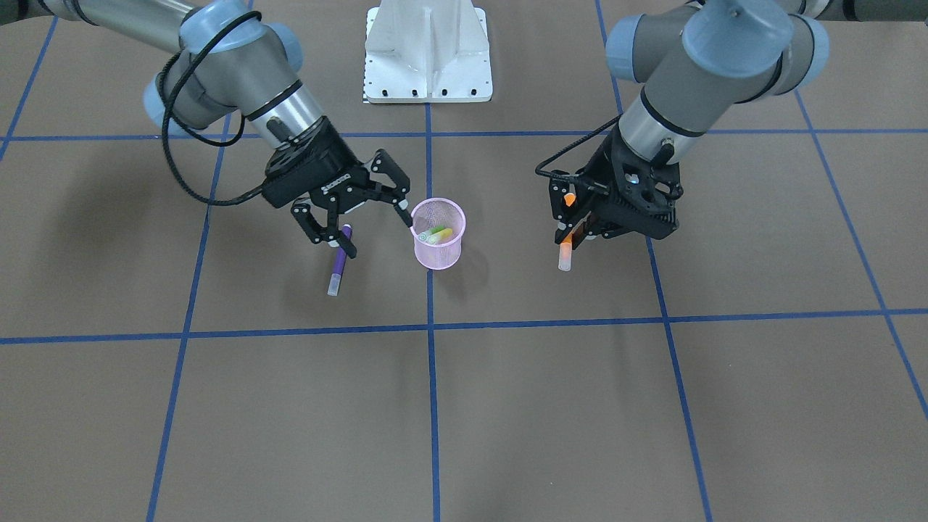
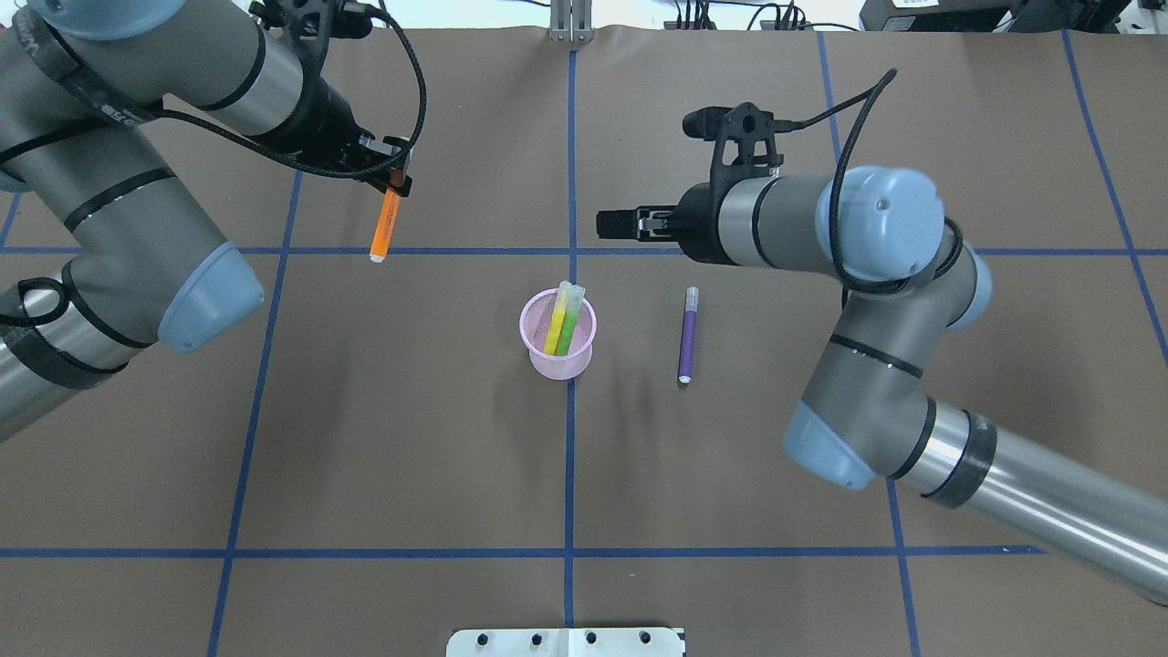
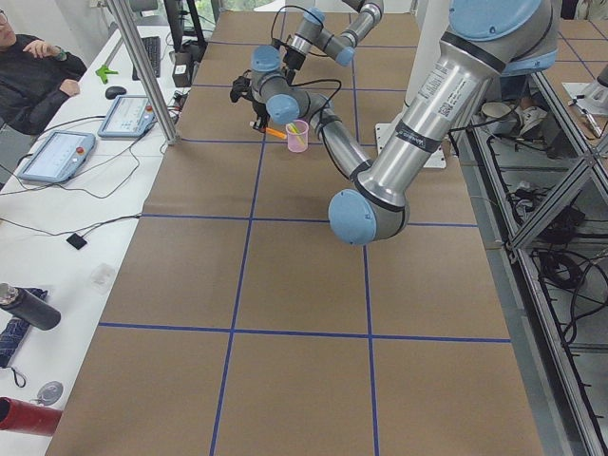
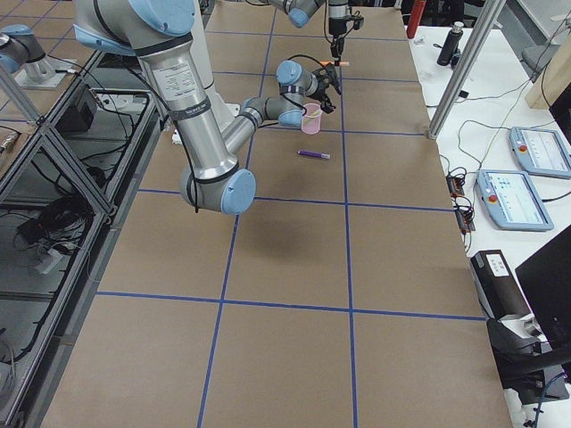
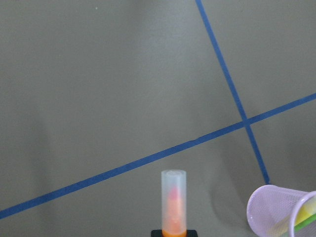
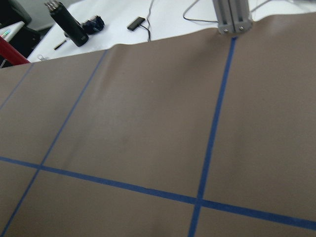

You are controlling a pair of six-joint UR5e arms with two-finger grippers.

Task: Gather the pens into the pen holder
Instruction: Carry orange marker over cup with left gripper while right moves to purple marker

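Two pens, half-veiled inside pen holder

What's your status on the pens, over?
Left gripper shut on orange pen, aloft. Right gripper open, empty. Purple pen on table; green pen, yellow pen in pen holder. Path clear.

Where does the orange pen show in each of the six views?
Exterior front-facing: orange pen right of centre, in the left gripper.
Overhead exterior: pen upper left.
Exterior left: pen far off, just left of the pen holder.
Exterior right: pen far top, beyond the pen holder.
Left wrist: pen bottom centre.
Right wrist: not in view.
Shared landmark: the pink mesh pen holder.
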